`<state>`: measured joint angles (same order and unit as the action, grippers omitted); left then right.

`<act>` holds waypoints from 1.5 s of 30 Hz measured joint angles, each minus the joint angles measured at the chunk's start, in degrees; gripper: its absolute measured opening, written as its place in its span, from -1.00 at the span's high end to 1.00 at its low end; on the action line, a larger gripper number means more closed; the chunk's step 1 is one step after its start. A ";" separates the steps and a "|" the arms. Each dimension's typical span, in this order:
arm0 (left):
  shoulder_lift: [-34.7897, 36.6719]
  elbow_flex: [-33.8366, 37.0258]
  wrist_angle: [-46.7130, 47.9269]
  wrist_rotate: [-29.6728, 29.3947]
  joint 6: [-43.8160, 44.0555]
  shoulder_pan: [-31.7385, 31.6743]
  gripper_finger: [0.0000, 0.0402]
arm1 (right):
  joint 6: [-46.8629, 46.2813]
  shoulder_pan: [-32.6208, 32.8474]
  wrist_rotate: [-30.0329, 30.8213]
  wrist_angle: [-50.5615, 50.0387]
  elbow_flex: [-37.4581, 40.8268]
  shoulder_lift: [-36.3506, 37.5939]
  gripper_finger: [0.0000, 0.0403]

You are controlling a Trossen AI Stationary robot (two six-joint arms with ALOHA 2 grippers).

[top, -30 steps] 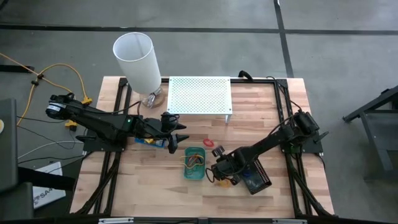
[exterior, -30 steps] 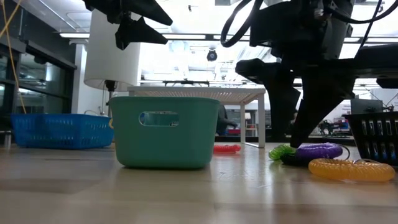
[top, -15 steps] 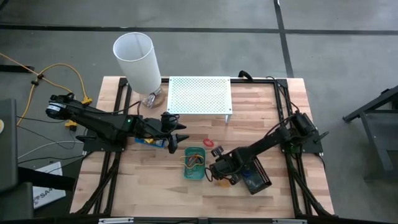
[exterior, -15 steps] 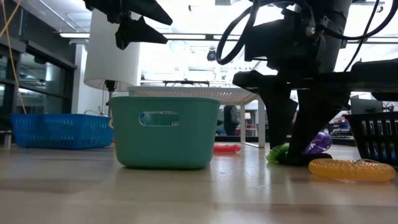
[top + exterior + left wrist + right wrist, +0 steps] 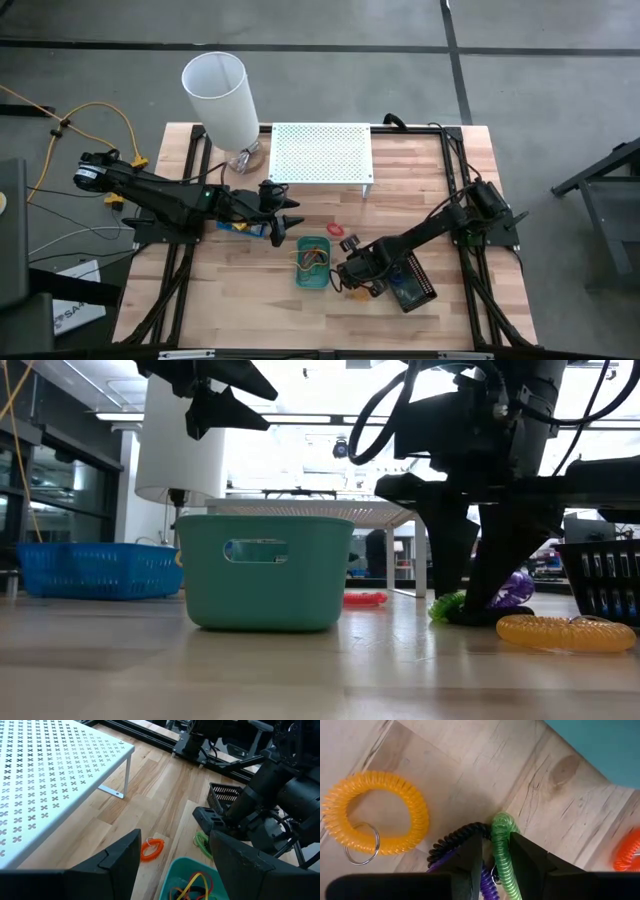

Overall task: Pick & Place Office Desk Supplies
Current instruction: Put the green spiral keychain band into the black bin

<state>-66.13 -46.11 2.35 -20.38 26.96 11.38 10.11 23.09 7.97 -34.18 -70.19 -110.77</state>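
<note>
right gripper [image 5: 492, 857] was down at the table just beside the green tray [image 5: 265, 570], its fingers [image 5: 465, 860] closed part way onto a green coil ring [image 5: 503, 847]. the coil ran lengthwise between the fingers, one looped end sticking out past the tips toward the tray. a black coil [image 5: 452, 842] and a purple coil [image 5: 485, 880] lay bunched against it (cannot tell if they were pinched too). all were springy, ribbed plastic spirals.

the orange-yellow coil ring [image 5: 375, 812] lay flat on the wood near the bunch but apart from it, a closed round loop with a thin metal key ring at its rim. a red-orange coil [image 5: 151, 848] sat near the white perforated shelf [image 5: 55, 785].

left gripper [image 5: 172, 857] hung above the table by the blue tray [image 5: 95, 570], fingers spread wide, holding nothing.

the green tray was smooth plastic with rounded corners.
</note>
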 joint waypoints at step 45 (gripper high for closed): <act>0.00 0.00 0.01 0.01 -0.01 0.00 -0.15 | -3.83 0.55 4.25 -2.48 0.04 8.07 0.89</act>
<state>-66.13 -46.11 2.36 -20.37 26.95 11.38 6.28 23.64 12.22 -36.65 -70.15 -102.69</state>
